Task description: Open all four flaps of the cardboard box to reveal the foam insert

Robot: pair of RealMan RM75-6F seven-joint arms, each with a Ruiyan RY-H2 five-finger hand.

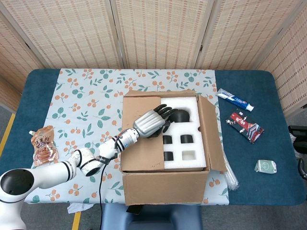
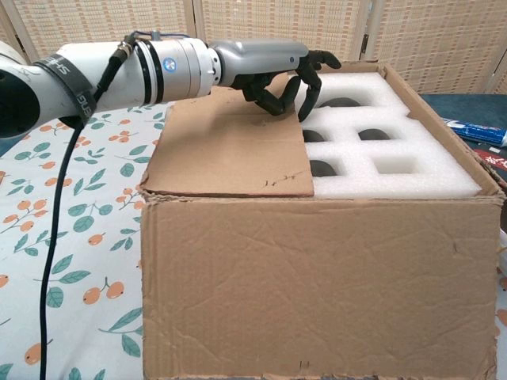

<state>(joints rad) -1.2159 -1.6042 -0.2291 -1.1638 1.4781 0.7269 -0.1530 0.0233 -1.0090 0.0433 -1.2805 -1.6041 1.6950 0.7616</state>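
Closest to me in the chest view is the front wall of the cardboard box (image 2: 317,285), which sits on the flowered tablecloth (image 1: 91,103) near the table's front edge. One flap (image 2: 234,146) lies flat over the left part of the box top, covering that side of the white foam insert (image 2: 396,162); the rest of the insert is bare, its dark cut-outs showing. In the head view the right flap (image 1: 211,132) stands open, leaning outward. My left hand (image 2: 277,67) reaches in from the left over the closed flap, fingers curled downward at the flap's inner edge where it meets the foam; I cannot tell whether the fingertips are hooked under the cardboard or only touching it. My right hand is out of sight in the chest view and just shows at the right edge of the head view. Farther right on the blue table (image 1: 273,96) lie a toothpaste tube (image 1: 234,99) and a dark snack packet (image 1: 245,126).
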